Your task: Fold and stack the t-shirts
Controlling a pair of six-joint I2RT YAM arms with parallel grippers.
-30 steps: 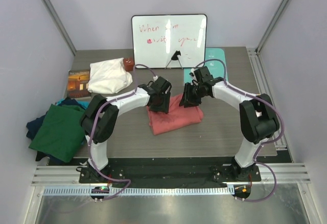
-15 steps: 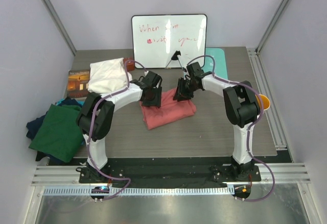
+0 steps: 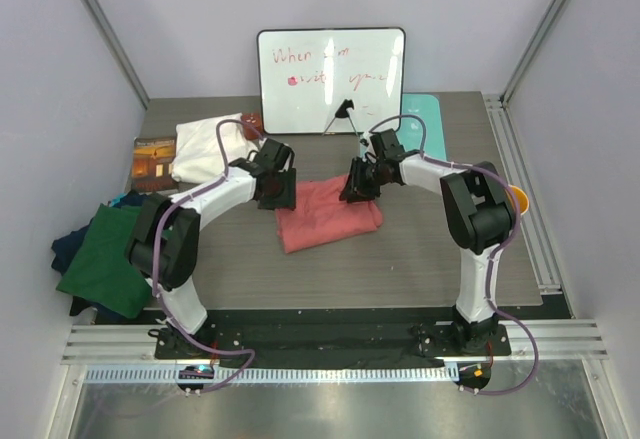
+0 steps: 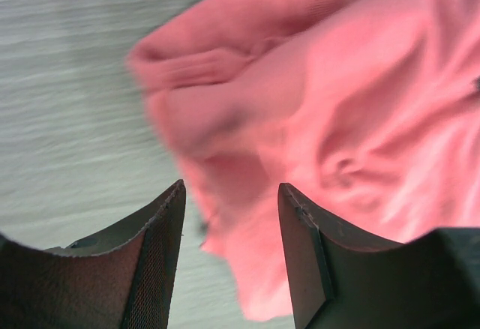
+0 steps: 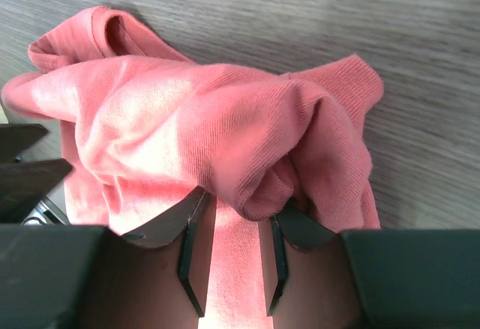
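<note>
Two tools are on the pink shirt [image 3: 328, 214], mid-frame on the bench [image 3: 430, 259]. The right tool [image 3: 357, 187] pinches a bunched fold at its upper right. The left tool [image 3: 275, 194] hovers over the upper-left edge, jaws apart and empty. Looks mid-fold; next, the left needs to grab that edge.

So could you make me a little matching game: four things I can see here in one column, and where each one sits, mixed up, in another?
Things:
1. salmon-pink t-shirt
2. dark green t-shirt
3. whiteboard
4. white cloth

Places:
A. propped upright at the back
B. middle of the table
C. far left, towards the front
D. back left, next to the book

Pairs: 1-B, 2-C, 3-A, 4-D
</note>
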